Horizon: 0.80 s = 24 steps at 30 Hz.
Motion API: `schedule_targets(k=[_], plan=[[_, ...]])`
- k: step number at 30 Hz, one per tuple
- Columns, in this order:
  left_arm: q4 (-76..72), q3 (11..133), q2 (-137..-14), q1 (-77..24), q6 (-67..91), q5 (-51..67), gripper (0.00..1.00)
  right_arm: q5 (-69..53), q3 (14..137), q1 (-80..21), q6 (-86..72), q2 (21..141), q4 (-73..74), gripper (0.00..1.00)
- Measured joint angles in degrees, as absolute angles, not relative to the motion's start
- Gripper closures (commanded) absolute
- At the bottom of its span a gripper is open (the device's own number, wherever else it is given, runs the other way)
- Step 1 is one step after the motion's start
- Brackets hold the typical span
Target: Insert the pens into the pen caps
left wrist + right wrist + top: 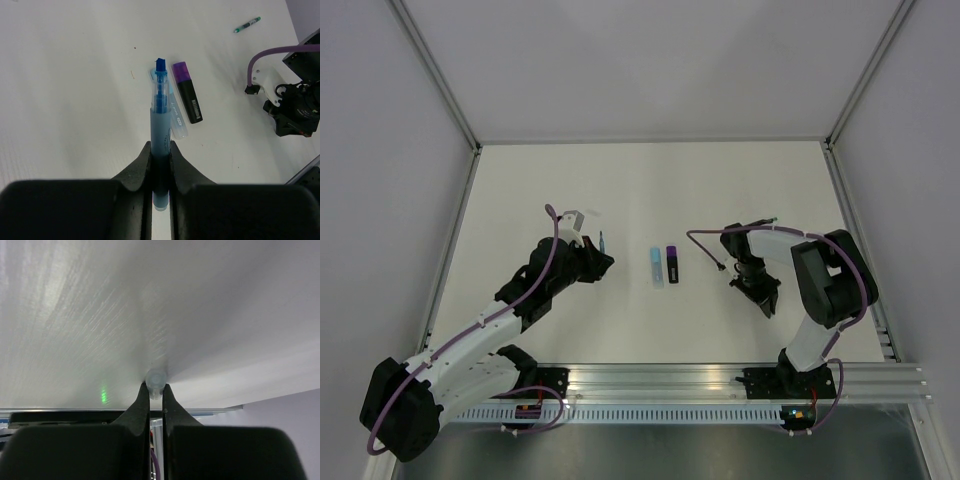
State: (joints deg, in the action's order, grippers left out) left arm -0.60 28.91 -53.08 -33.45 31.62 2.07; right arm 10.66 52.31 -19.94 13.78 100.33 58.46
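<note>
Left hand point(160, 146) clamps the blue marker point(160, 107); right hand point(155, 390) pinches perhaps a cap point(155, 378) (wrist-view only).

The light blue marker point(161, 150) has a darker blue tip. The stubby marker point(187, 92) is black with a purple end and white barcode print. thin pen point(247, 24) green. cap point(155, 382) pale translucent bluish. table point(640, 190) white, finely streaked. cable point(280, 49) purple.

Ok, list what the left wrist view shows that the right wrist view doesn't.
Left wrist only: the left gripper pinching an uncapped light blue marker, a purple-and-black marker and thin green pen lying on the table, and the right arm. Right wrist only: the right gripper pinching a small pale cap. Both: white table, and jaws closed on something.
</note>
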Motion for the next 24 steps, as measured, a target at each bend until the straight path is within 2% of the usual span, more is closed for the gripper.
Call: schedule_targets(k=[8,17,24], plan=[[-0.6,28.9,-53.1,-33.5,31.6,2.0,0.98,12.0,53.5,-20.2,13.7,98.0,56.6,1.0],[-1.0,28.8,-53.1,-33.5,31.6,2.4,0.98,9.7,61.8,-20.2,13.3,87.7,55.5,1.0],[-6.3,26.5,-52.8,-33.5,31.6,9.9,0.98,4.1,70.7,-20.2,9.4,84.3,53.9,1.0]])
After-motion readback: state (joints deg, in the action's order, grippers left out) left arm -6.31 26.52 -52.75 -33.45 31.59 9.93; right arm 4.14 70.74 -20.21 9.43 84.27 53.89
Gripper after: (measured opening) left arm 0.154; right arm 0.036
